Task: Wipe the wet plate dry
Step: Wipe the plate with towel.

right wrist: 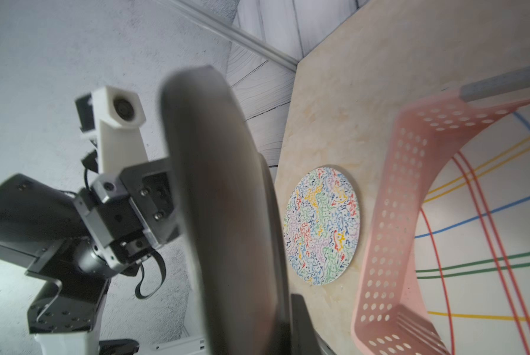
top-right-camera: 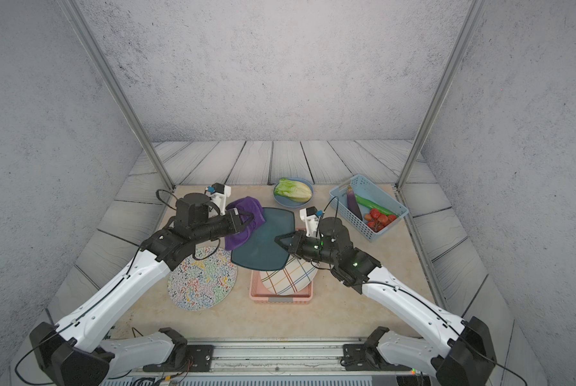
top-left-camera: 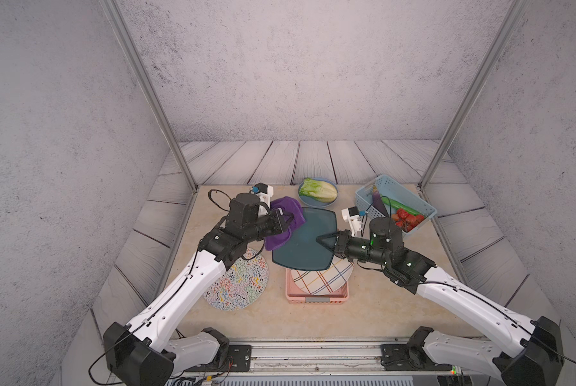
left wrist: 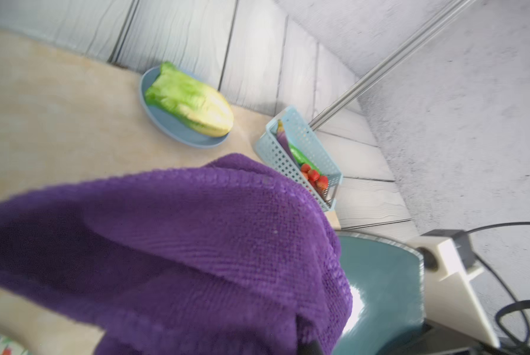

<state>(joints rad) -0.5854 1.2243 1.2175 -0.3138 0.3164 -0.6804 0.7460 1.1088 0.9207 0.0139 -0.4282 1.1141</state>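
1. Right gripper (top-left-camera: 326,242) is clamped on the rim of the teal plate (top-left-camera: 300,245).
2. The plate is held off the table, over the far side of the pink basket (top-left-camera: 317,296).
3. Left gripper (top-left-camera: 287,222) is closed on the purple cloth (top-left-camera: 275,240). The cloth touches the plate's left edge.
4. A striped plate (top-left-camera: 320,279) lies inside the basket.

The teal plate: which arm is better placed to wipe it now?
Left. The left gripper is shut on the purple cloth, which lies against the teal plate at its rim. The right gripper is shut on the opposite rim, holding the plate up.
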